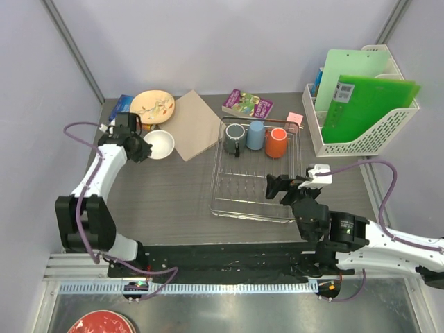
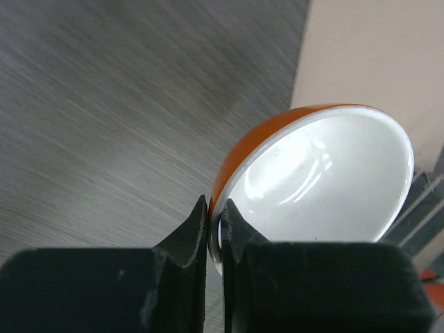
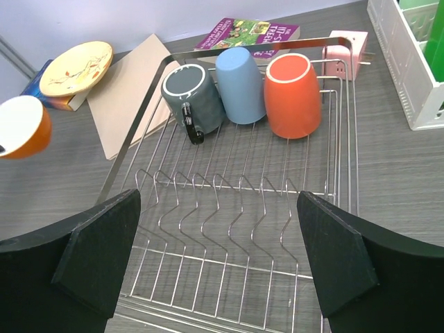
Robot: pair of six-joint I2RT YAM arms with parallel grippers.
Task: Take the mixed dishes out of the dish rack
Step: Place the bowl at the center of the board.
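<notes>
My left gripper (image 2: 214,208) is shut on the rim of the small bowl (image 2: 326,180), white inside and orange outside. It holds the bowl (image 1: 161,144) tilted over the table, left of the dish rack (image 1: 250,216). At the rack's far end lie a grey mug (image 3: 192,94), a light-blue cup (image 3: 239,83) and an orange cup (image 3: 293,94), side by side. My right gripper (image 3: 218,201) hangs open over the rack's near plate slots, holding nothing. A cream speckled plate (image 1: 152,106) rests at the back left, outside the rack.
A beige board (image 1: 194,125) lies between bowl and rack. Behind the rack are a book (image 1: 247,104) and pink notes (image 1: 295,118). A white lattice basket (image 1: 361,142) with green folders stands right. A red plate (image 1: 97,325) sits below the table edge.
</notes>
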